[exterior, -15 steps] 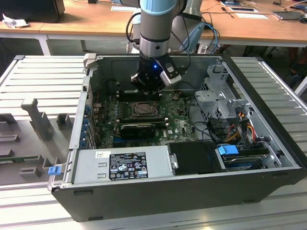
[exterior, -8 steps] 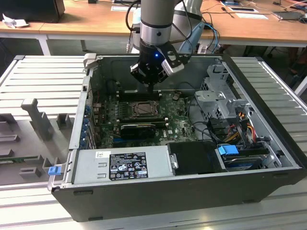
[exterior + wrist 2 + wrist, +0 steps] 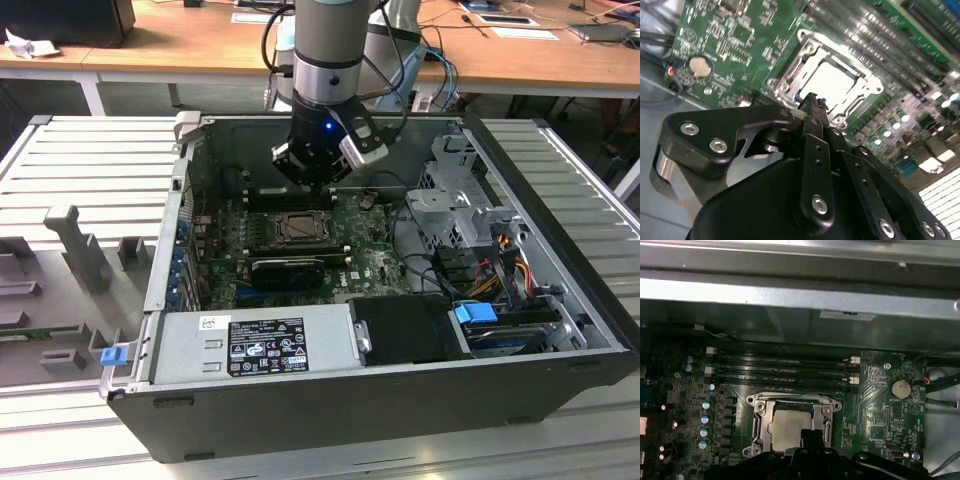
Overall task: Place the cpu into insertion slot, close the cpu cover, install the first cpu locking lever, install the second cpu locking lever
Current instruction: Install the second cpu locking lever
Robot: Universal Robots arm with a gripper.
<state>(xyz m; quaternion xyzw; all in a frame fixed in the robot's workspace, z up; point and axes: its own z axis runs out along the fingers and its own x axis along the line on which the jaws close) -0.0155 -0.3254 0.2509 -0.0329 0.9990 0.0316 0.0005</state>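
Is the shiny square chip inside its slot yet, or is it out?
In. The cpu lies flat inside the insertion slot in both wrist views, its silver top showing through the cpu cover frame. The gripper holds nothing.

Lab or workshop: open computer case (image 3: 400, 400) on ribbed metal bench (image 3: 90, 160), cluttered wooden desks (image 3: 200, 45) behind.

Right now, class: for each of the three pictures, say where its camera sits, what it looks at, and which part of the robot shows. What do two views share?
Exterior view: off the arm, above and in front of the open computer case; looks down into it; shows the arm and its pincer.
First wrist view: rides the wrist; looks at the cpu under the cpu cover, memory slots beyond; pincer at the edge.
Second wrist view: also on the wrist; looks past the shut pincer at the cpu.
Both wrist views share the cpu and a coin battery.
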